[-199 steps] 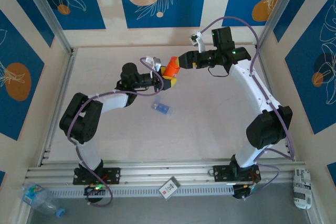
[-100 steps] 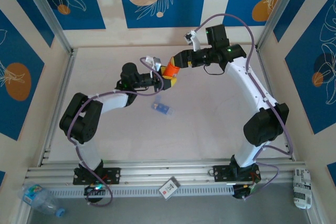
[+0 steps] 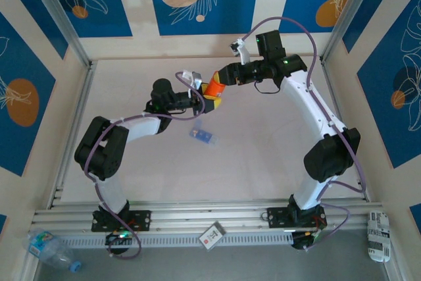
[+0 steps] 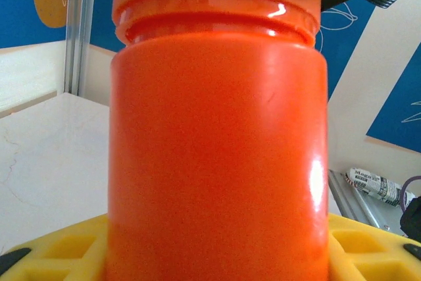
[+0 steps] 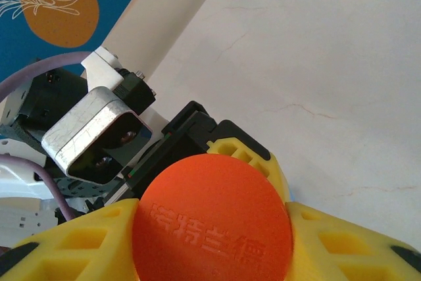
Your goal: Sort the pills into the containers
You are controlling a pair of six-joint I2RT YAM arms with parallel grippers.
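Over the tabletop's (image 3: 263, 162) far middle, the left claw (image 3: 212, 101) grips the bottle (image 4: 217, 149), the right claw (image 3: 221, 83) clamps its cap (image 5: 210, 222), and the box (image 3: 202, 135) lies near the centre.

The orange plastic bottle (image 4: 217, 149) gleams glossy; the containers (image 3: 202, 135) look translucent plastic.
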